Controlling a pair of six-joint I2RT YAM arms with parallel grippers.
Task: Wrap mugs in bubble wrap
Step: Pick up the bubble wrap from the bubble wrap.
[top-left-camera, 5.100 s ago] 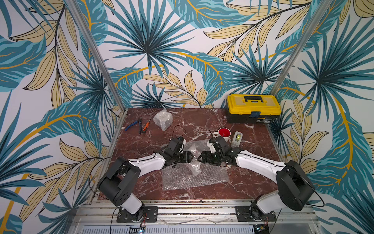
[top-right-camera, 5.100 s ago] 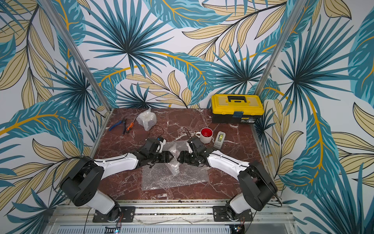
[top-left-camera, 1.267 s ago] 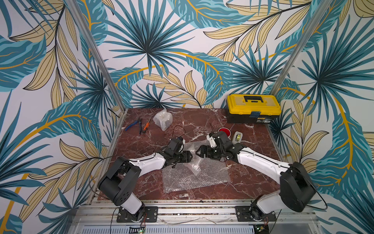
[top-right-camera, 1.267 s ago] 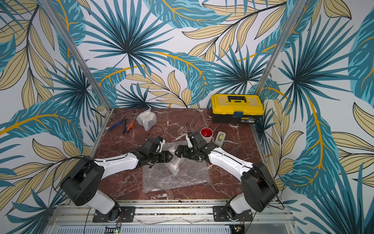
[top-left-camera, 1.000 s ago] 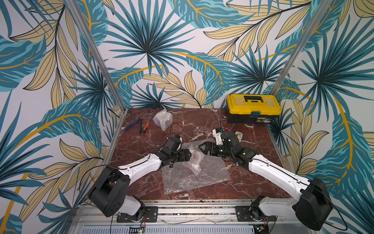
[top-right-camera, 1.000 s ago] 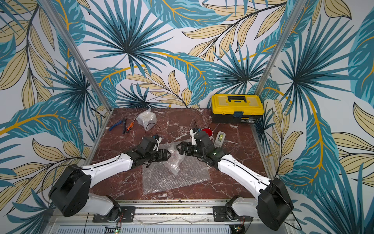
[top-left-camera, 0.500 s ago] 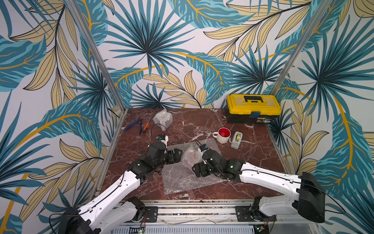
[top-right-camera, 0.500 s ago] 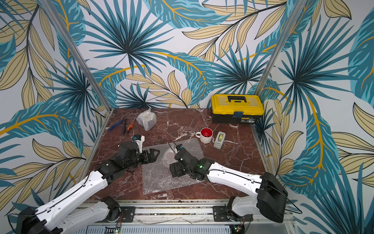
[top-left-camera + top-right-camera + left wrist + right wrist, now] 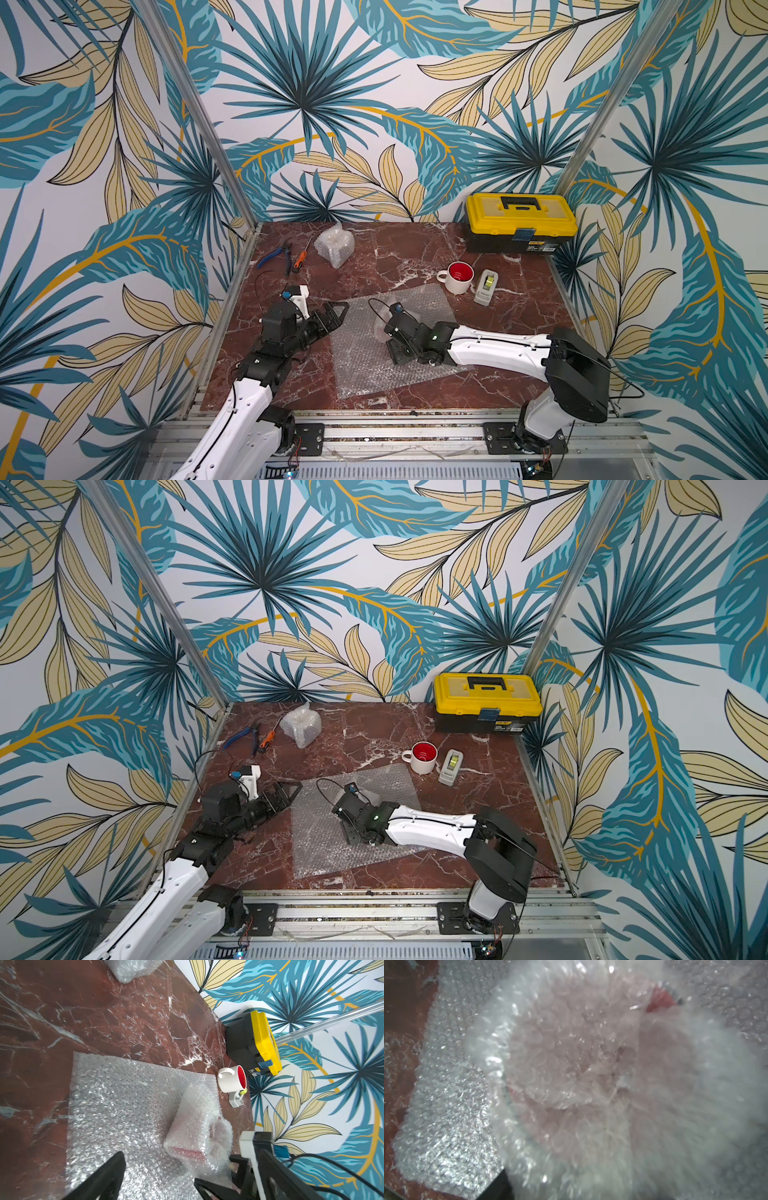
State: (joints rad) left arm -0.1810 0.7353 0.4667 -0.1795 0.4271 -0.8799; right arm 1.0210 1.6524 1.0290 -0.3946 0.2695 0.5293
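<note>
A red mug wrapped in bubble wrap lies on a flat bubble wrap sheet and fills the right wrist view as a pinkish bundle. My right gripper sits right at this bundle. Only one dark finger shows, and the jaws are hidden by plastic. My left gripper hangs open at the sheet's left edge, holding nothing, and its fingertips frame the bundle from a distance in its wrist view. A white mug with red inside stands unwrapped beyond the sheet's far right corner.
A grey tape dispenser stands beside the white mug. A yellow and black toolbox is at the back right. Another bubble-wrapped bundle, blue pliers and an orange screwdriver lie at the back left.
My left gripper opened fully and pulled back left off the bundle. The right arm swung round to the near side, and its jaws narrowed at the bundle.
</note>
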